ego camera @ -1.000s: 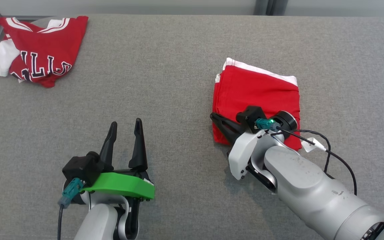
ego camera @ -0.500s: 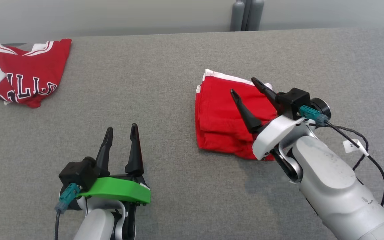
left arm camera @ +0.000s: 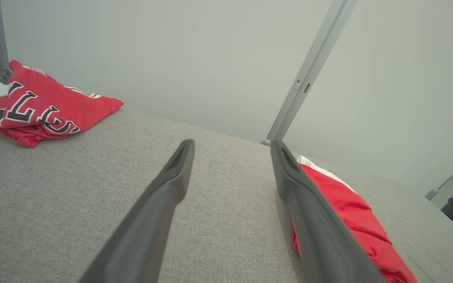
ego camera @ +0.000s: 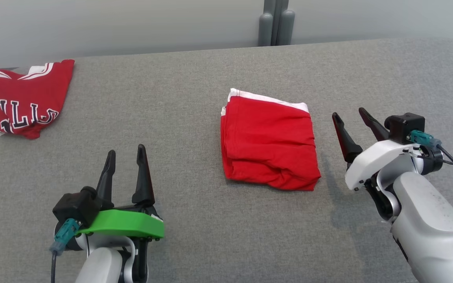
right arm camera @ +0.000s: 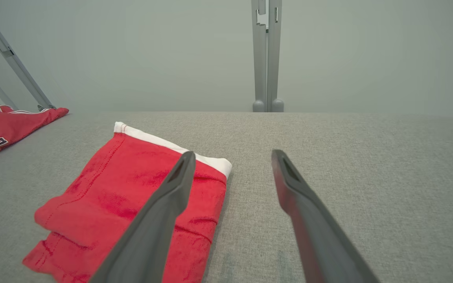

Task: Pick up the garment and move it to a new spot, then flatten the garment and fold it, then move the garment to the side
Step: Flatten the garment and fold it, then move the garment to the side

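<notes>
Both claws stand spread and empty, the left claw (ego camera: 126,149) at lower left of the frame and the right claw (ego camera: 348,112) just right of the folded red garment (ego camera: 267,145) lying mid-frame. I judge it light, soft and limp, so I would pinch all layers at its thick lower edge. It rests on a grey cloth-covered table (ego camera: 195,98) before a pale wall (ego camera: 132,23), with another jersey (ego camera: 22,98) at upper left.

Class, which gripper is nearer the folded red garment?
Right. The right gripper is just off the folded red garment, at its right edge, not touching; the left gripper sits well off to its lower left.
</notes>
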